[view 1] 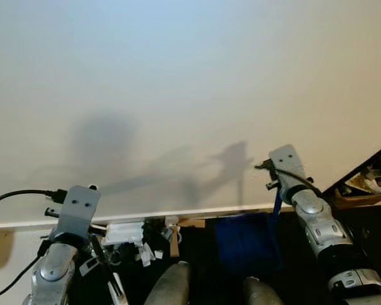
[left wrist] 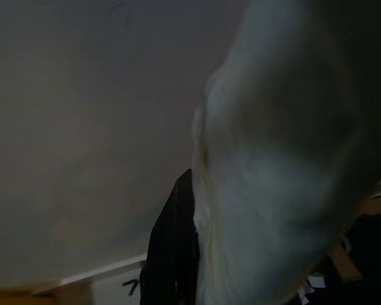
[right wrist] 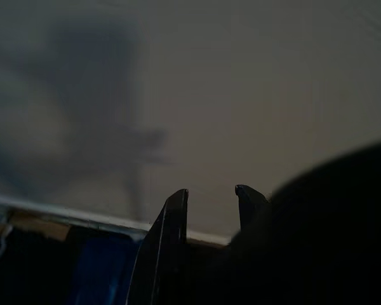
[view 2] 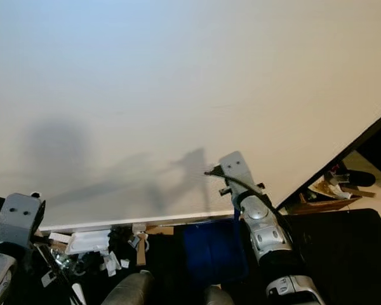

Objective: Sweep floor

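1. While both arms are raised toward the wall [view 1: 190, 95], the dark floor [view 2: 343, 241] runs as a strip below the white baseboard [view 1: 228, 210].
2. Container: 1 blue pan-shaped thing [view 1: 244, 244] sits on the floor against the baseboard, just left of the right arm. It is matte, boxy and dark blue. Can't tell what's in it.
3. A thin blue strip [view 1: 277, 204] runs from the pan's right edge up toward the right wrist.
4. Litter: white paper-like scraps [view 1: 146, 254] lie scattered on the floor near the left arm. Beside them are a flat white rectangular piece [view 1: 124, 232] and a short tan wood-like stick [view 1: 174, 244].
5. Right gripper [right wrist: 209, 194]: the 2 black tips are spread, with bare wall seen between them and the blue pan's handle held in the gripper. It is aimed at the baseboard.
6. Left gripper [left wrist: 181, 248]: 1 black finger shows beside a blurred white rounded mass [left wrist: 273, 190]. Can't tell whether it's spread or clamped.
7. The wall is smooth, matte cream with arm shadows. At far right, a dark-edged opening shows clutter [view 1: 368, 181].
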Robot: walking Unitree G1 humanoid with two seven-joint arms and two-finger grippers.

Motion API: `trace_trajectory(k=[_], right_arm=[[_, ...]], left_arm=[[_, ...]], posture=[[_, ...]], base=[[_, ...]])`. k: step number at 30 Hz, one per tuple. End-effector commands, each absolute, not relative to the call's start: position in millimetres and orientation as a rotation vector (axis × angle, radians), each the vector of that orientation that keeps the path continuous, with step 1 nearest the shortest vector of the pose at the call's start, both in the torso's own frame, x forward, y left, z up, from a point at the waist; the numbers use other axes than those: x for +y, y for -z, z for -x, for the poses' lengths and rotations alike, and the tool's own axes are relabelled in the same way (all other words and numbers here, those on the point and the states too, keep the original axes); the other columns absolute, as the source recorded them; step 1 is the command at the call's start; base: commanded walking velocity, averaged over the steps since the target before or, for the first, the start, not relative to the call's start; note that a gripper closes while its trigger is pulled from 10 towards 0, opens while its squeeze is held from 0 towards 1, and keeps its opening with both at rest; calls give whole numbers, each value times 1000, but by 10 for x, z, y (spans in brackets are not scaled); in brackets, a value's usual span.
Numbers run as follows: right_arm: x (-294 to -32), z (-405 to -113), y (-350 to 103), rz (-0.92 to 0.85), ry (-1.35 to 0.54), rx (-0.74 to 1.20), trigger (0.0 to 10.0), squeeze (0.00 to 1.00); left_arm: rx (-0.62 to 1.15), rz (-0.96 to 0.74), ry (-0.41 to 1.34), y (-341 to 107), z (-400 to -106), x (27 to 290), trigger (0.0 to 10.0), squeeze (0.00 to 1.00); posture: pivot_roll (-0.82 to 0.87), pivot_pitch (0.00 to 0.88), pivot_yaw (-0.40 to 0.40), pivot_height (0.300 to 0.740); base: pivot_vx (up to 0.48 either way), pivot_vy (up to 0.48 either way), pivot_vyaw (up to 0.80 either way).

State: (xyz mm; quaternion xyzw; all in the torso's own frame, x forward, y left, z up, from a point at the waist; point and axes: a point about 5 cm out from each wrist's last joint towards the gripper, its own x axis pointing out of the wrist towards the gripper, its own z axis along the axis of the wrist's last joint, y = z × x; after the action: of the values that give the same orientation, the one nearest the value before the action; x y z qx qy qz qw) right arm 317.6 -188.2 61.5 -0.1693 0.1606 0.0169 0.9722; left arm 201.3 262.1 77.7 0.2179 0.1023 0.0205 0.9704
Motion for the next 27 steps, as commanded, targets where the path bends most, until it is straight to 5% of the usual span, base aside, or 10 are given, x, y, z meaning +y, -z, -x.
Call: trace_trajectory(k=[1, 9, 27], right_arm=[[-1915, -3212, -675, 306, 42, 273, 10000, 0], [-1772, -3315, -990, 258, -16, 28, 10000, 0], [-1600, -3348, -987, 261, -63, -62, 10000, 0]], left_arm=[[226, -433, -36, -714, -1989, 2585, 10000, 0], [225, -430, -31, -705, -1998, 2570, 10000, 0], [226, -440, -26, -715, -1993, 2585, 10000, 0]], posture=[[229, 128, -10, 740], [237, 122, -9, 740], [264, 112, -5, 740]], base=[[0, 0, 0], [0, 0, 0], [0, 0, 0]])
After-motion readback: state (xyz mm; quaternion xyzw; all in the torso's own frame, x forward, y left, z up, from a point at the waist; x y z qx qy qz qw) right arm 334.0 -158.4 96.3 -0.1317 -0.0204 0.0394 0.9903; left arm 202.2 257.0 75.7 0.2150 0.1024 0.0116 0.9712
